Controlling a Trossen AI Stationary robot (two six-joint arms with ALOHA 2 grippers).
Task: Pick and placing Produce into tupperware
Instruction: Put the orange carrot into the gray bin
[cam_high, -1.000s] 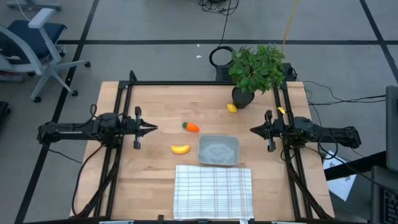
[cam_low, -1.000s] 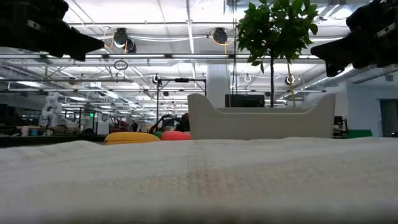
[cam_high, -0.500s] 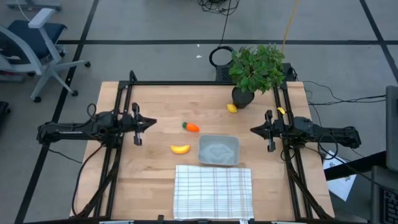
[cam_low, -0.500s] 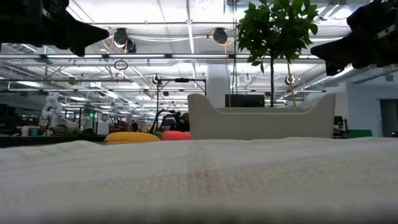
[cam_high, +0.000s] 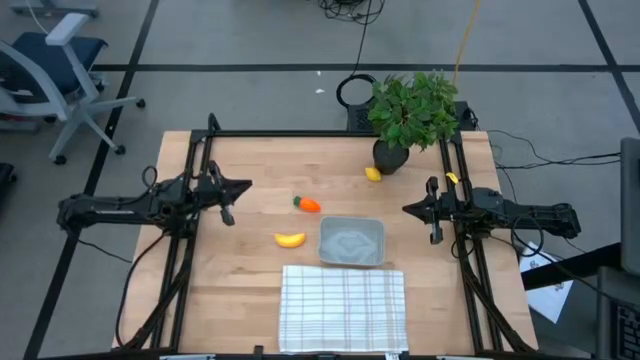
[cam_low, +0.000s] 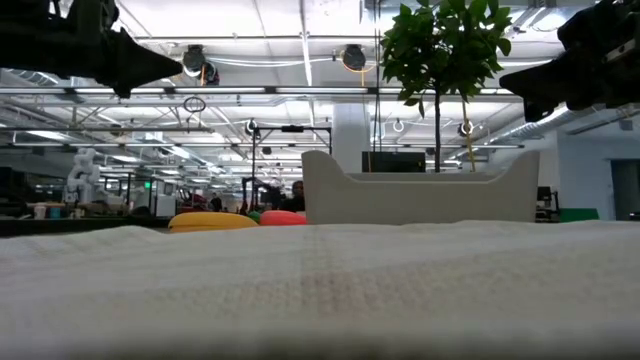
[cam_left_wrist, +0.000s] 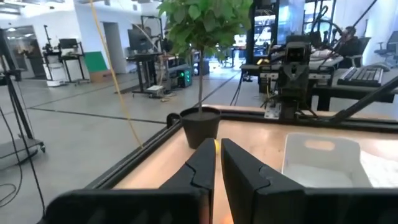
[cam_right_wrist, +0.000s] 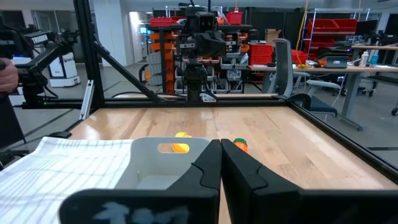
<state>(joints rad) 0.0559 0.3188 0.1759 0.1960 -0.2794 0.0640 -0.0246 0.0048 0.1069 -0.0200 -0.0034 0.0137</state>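
The orange carrot (cam_high: 307, 204), the yellow banana (cam_high: 290, 239) and the small lemon (cam_high: 373, 174) each lie on the wooden table. The translucent tub (cam_high: 352, 241) stands right of the banana, with nothing in it. In the low view, banana (cam_low: 212, 221) and carrot (cam_low: 283, 217) show left of the tub (cam_low: 420, 198). My left gripper (cam_high: 247, 186) hovers shut above the table, left of the carrot. My right gripper (cam_high: 405, 209) hovers shut, right of the tub. The right wrist view shows the tub (cam_right_wrist: 165, 158) and carrot (cam_right_wrist: 240, 145) ahead.
A white grid-lined cloth (cam_high: 343, 308) lies at the near edge, just before the tub. A potted plant (cam_high: 412, 115) stands at the far edge beside the lemon. Black rails (cam_high: 190, 240) run along both table sides. Bare wood lies between the left gripper and the carrot.
My left gripper has swung toward the table's far edge and turned about, its tip now pointing more toward the far right, at the plant. It stays shut. The right arm and all produce have kept still.
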